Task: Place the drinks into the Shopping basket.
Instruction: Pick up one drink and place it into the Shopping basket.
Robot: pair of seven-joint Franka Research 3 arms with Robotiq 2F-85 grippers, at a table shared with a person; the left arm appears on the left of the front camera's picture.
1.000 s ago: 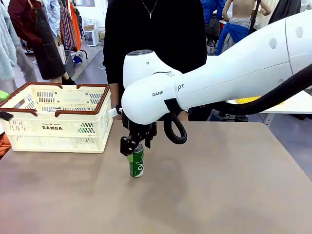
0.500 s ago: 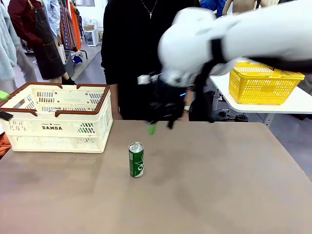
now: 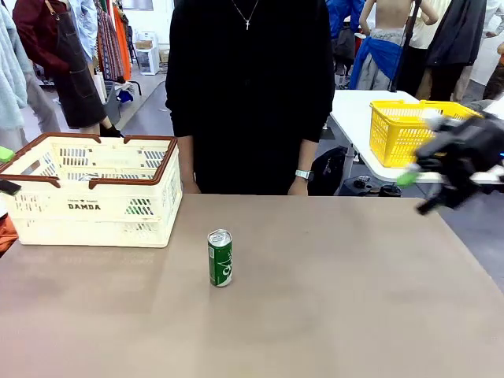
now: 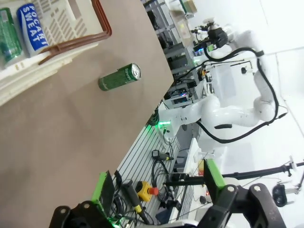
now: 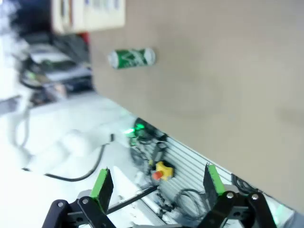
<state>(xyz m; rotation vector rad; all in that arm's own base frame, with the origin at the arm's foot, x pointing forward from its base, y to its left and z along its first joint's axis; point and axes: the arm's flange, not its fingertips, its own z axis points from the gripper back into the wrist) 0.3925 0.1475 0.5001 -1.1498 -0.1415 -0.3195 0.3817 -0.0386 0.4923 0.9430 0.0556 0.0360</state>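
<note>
Green can (image 3: 220, 257) stands upright right of the Shopping basket (image 3: 90, 189); left gripper (image 4: 159, 190) and right gripper (image 5: 154, 186) spread wide, empty.

Bare table (image 3: 354, 299) all around upright green can (image 3: 220, 257)

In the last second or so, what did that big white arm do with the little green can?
The right gripper, open, let go of the green can and swung away to the table's right edge. The can stayed upright on the table, outside the Shopping basket. The person has not moved.
</note>
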